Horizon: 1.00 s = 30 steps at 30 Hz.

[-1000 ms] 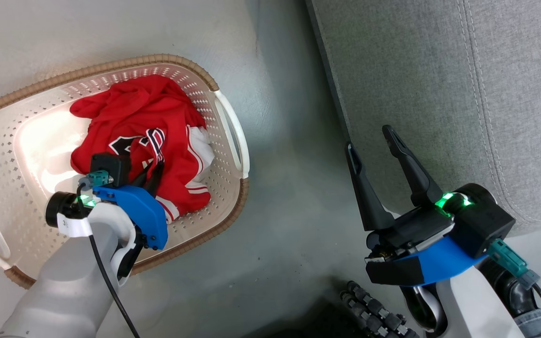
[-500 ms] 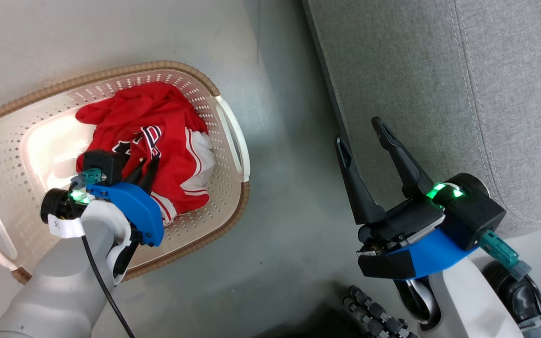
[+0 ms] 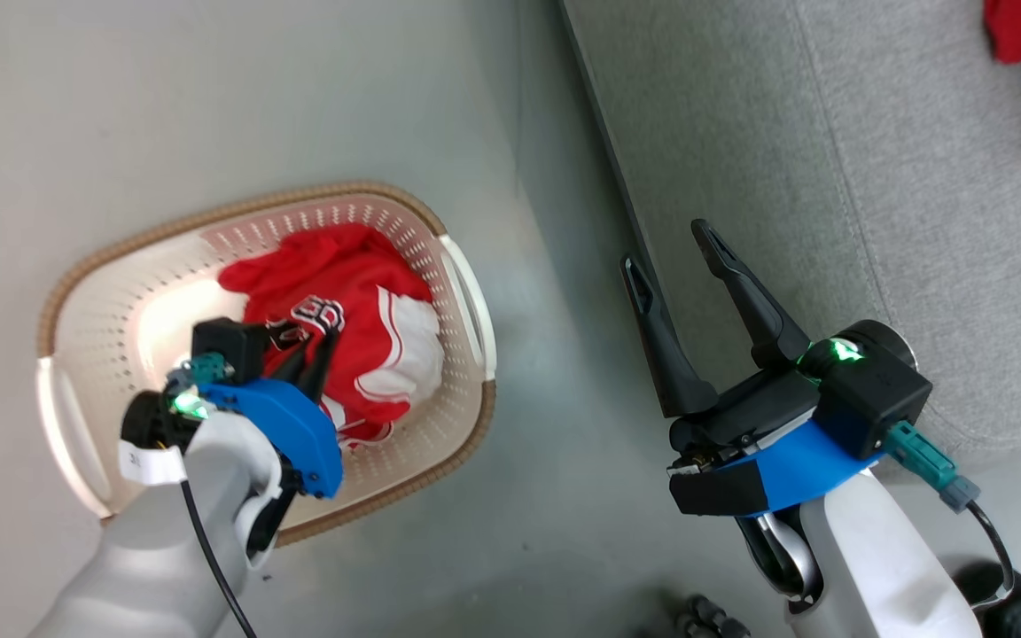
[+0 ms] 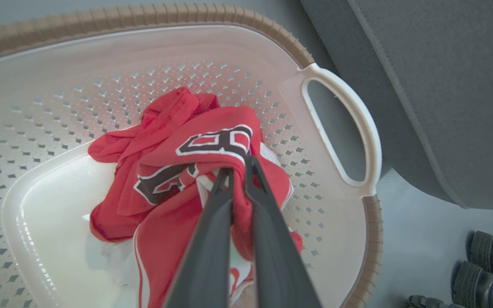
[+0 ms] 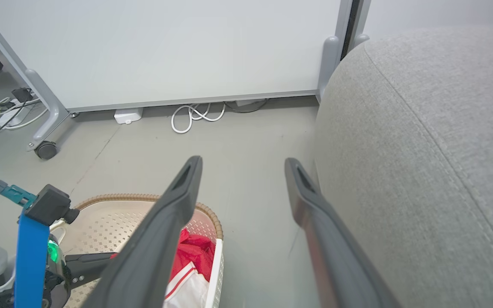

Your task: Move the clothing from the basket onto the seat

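Your left gripper (image 4: 239,164) has its two dark fingers clamped on a fold of the bright red, white-trimmed sports clothing (image 4: 167,128). It lies bunched in the cream perforated plastic basket (image 3: 112,328) on the left, its dark lettering too crumpled to read. Your right gripper (image 3: 666,248) hangs empty, fingers wide apart, beside the large light-grey fabric seat (image 3: 785,177). A red scrap (image 3: 1020,27) at the seat's far right is cut off by the frame.

Jersey (image 4: 221,143) lettering partly under folds
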{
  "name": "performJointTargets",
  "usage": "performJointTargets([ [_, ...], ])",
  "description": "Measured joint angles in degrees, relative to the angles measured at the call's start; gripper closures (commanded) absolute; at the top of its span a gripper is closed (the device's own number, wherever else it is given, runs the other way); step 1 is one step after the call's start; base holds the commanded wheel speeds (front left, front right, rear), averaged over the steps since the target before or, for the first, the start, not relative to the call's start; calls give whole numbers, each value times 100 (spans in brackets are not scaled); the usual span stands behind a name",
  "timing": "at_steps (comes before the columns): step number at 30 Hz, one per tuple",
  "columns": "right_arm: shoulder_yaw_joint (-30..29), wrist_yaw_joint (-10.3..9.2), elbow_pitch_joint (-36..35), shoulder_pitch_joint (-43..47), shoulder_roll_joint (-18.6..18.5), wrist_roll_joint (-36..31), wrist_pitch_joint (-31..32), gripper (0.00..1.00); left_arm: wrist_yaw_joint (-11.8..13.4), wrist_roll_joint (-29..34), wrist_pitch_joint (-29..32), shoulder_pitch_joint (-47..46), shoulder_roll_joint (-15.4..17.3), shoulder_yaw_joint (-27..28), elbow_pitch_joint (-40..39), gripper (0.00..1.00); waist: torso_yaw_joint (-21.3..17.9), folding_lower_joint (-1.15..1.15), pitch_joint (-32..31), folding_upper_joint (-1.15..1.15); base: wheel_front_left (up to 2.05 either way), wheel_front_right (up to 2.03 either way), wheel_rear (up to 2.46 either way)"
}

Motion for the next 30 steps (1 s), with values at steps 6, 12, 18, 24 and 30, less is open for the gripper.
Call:
performJointTargets([
  [6,-81,0,143,-13,3,-90,102,0,0,-63,-34,149,-138,-57,-102,100,189,0,-536,0,0,0,0],
  [12,-133,0,260,63,5,-137,237,0,0,138,-42,393,-227,222,-372,100,457,0,-1161,0,0,0,0],
  [18,-215,0,385,255,8,-152,368,0,0,508,-41,738,-386,624,-645,100,757,-1,-1801,0,0,0,0],
  [24,-301,0,432,488,8,-176,500,0,0,868,-41,1100,-513,945,-848,100,1040,-1,-2422,0,0,0,0],
  [30,-430,0,469,823,8,-181,617,0,0,1184,-42,1315,-637,1082,-996,100,1301,-2,-3023,0,0,0,0],
])
